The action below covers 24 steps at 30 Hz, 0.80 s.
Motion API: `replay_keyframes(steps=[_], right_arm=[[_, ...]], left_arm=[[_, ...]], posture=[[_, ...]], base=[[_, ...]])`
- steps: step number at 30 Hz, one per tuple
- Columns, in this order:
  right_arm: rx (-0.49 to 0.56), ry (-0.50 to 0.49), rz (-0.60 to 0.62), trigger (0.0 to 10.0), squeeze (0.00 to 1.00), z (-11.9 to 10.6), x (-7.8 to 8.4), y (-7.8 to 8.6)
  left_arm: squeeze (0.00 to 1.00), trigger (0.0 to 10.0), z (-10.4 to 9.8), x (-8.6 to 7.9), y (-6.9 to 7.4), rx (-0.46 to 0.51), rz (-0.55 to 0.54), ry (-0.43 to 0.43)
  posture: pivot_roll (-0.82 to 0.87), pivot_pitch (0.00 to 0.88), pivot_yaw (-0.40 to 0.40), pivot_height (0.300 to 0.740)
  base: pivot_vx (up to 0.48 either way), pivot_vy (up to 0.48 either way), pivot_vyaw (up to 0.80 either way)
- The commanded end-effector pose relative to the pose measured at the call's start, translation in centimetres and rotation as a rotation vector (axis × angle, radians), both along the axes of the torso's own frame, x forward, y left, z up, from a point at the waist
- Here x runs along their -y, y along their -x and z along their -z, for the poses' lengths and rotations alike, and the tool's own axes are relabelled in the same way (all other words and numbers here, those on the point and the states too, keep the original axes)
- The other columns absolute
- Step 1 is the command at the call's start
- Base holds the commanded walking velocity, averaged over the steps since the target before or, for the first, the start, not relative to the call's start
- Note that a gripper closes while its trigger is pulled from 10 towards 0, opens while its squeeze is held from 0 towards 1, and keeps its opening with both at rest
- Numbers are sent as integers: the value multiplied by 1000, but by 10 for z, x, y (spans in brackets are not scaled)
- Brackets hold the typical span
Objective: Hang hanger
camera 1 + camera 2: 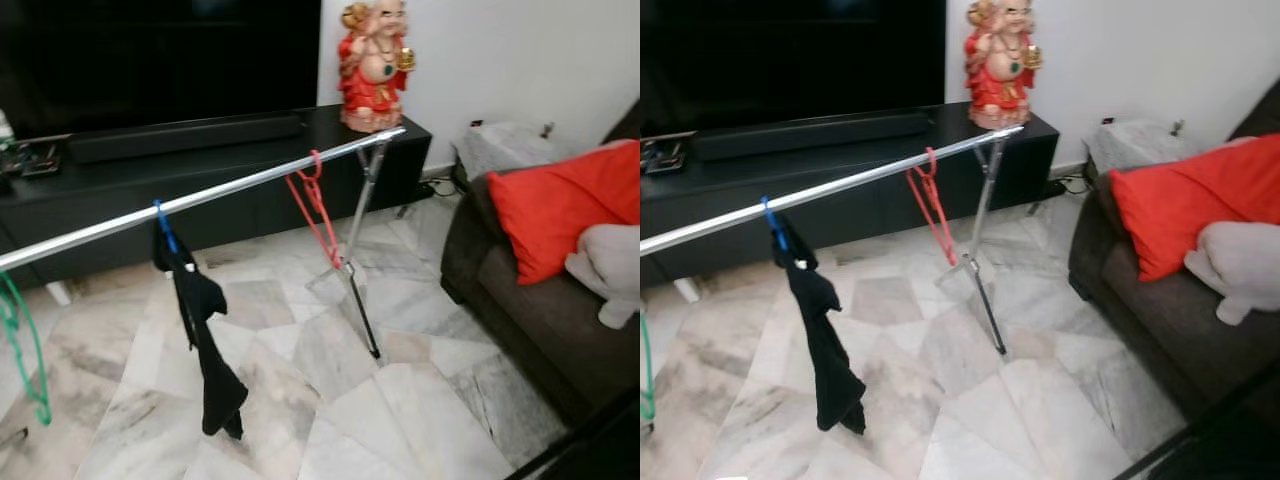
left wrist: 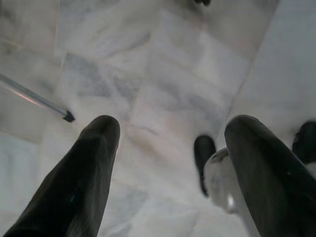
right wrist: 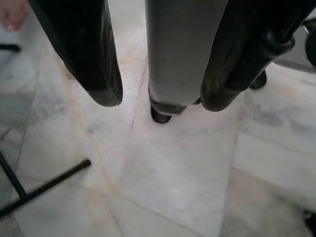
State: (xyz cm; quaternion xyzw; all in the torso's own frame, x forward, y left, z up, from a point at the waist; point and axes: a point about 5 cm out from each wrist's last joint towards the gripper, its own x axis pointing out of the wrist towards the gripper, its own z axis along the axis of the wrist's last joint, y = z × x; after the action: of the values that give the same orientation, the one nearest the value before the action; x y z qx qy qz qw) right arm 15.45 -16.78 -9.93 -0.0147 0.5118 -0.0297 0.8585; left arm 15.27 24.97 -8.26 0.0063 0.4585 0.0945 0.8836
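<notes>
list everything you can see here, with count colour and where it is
rail: 1, silver, slanting across the room on a folding stand
hangers: 3; red near the rail's far end, blue mid-rail carrying a black garment, green at the near left end
figurine: 1, red and gold, on the black TV cabinet
cushion: 1, red, on the dark sofa
floor: white-grey marble
left gripper: open, over the floor
right gripper: open, over the floor

The rail point(image 1: 200, 197) is shiny bare metal. The red hanger point(image 1: 314, 205) and green hanger point(image 1: 22, 345) look like smooth plastic. The black garment point(image 1: 205, 340) is matt cloth. The floor point(image 1: 330, 400) is glossy veined marble; the red cushion point(image 1: 565, 205) is matt fabric.
</notes>
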Motion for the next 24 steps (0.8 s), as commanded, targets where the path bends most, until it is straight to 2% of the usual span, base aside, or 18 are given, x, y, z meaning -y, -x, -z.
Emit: replay_keyframes(steps=[1, 24], right_arm=[[-16, 0, 18, 10000, 0, 2, 1, 5], [-14, 0, 28, 10000, 0, 2, 0, 5]], left_arm=[[0, 10000, 2, 0, 6, -22, 4, -2], [0, 10000, 2, -2, 6, -25, 19, -7]], posture=[[18, 47, 26, 740], [20, 48, 32, 740]], base=[[0, 0, -788], [0, 0, -788]])
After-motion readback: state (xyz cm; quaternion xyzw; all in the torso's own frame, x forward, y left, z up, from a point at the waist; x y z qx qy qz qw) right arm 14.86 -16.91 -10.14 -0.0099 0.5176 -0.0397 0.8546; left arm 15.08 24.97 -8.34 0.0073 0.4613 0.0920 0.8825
